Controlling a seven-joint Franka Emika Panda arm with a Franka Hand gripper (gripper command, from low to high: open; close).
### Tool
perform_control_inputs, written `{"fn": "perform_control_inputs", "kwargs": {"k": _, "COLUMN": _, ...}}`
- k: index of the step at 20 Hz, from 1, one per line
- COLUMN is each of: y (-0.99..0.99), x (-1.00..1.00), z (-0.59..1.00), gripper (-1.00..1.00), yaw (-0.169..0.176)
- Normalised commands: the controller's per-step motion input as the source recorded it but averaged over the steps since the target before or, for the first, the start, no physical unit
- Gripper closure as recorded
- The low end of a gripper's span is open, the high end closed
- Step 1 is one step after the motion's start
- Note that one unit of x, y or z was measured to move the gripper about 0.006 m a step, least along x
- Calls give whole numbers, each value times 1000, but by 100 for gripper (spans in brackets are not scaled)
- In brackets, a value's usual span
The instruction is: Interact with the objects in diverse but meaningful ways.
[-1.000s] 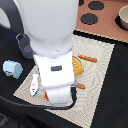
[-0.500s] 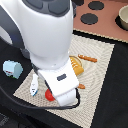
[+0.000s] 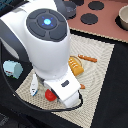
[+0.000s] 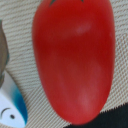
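A red tomato point(image 4: 72, 60) fills most of the wrist view, lying on the beige woven mat point(image 4: 22, 80). In the exterior view the tomato point(image 3: 50, 94) peeks out from under the gripper's white housing point(image 3: 67, 91), which hangs right above it. The fingers are hidden in both views. A white-and-blue toy fish point(image 3: 34, 86) lies just beside the tomato, and its head point(image 4: 10, 104) shows in the wrist view. The yellow ridged bread loaf point(image 3: 75, 65) sits on the mat behind the hand.
An orange carrot-like stick point(image 3: 88, 58) lies beyond the loaf. A light blue object point(image 3: 12, 69) sits off the mat at the exterior view's left. A toy stove with black burners point(image 3: 90, 19) and a beige bowl point(image 3: 123, 17) stand at the back.
The arm has moved down toward the tomato, with the hand now low over it. The objects on the mat have not visibly moved.
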Motion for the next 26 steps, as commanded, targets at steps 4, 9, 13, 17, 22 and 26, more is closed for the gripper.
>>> {"fn": "perform_control_inputs", "kwargs": {"k": 4, "y": -204, "x": 0, "z": -127, "gripper": 100, "yaw": 42}}
{"fn": "perform_control_inputs", "kwargs": {"k": 9, "y": -173, "x": 0, "z": -100, "gripper": 100, "yaw": 37}}
{"fn": "perform_control_inputs", "kwargs": {"k": 13, "y": 13, "x": 142, "z": 561, "gripper": 100, "yaw": 4}}
{"fn": "perform_control_inputs", "kwargs": {"k": 17, "y": 566, "x": 94, "z": 1000, "gripper": 100, "yaw": 0}}
{"fn": "perform_control_inputs", "kwargs": {"k": 22, "y": 653, "x": -295, "z": 680, "gripper": 100, "yaw": -16}}
{"fn": "perform_control_inputs", "kwargs": {"k": 26, "y": 731, "x": -501, "z": 420, "gripper": 100, "yaw": -31}}
